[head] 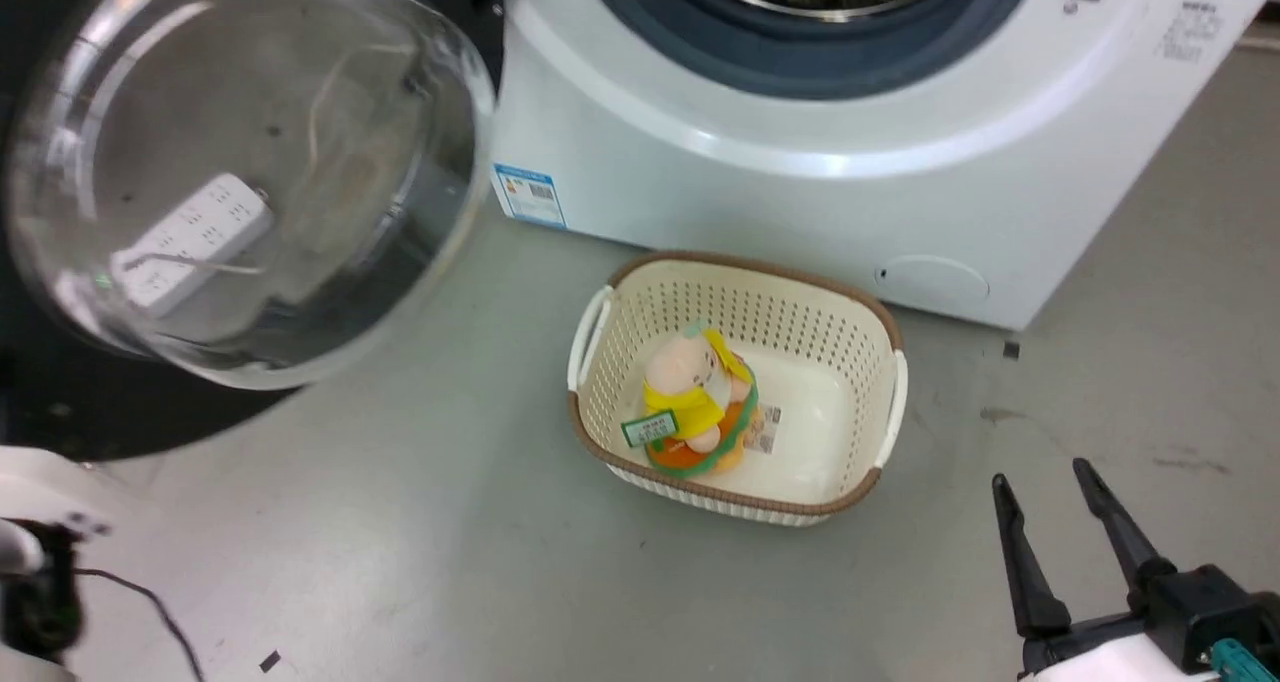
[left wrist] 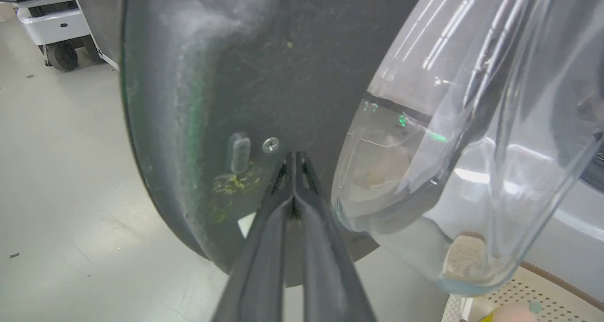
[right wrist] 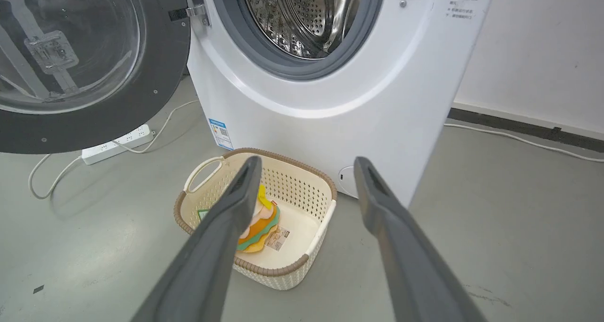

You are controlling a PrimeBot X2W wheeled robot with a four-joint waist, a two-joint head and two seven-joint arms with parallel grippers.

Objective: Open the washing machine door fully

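Right wrist view: we see the washing machine [right wrist: 330,123] with the door [right wrist: 160,86] swung wide (hinged leftward). Last push, we judge: left pincer [left wrist: 293,157], clenched empty, tips against the door's inner face, should press outward; right pincer [right wrist: 306,164] released.

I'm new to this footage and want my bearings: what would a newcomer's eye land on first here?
The large round black washing machine door, with its bulging clear glass bowl, stands open at the head view's upper left, beside the big white front-loading washing machine. Before the machine, a cream perforated basket on the grey floor holds a colourful plush toy. The left pincer, shut, points at the door's dark face.
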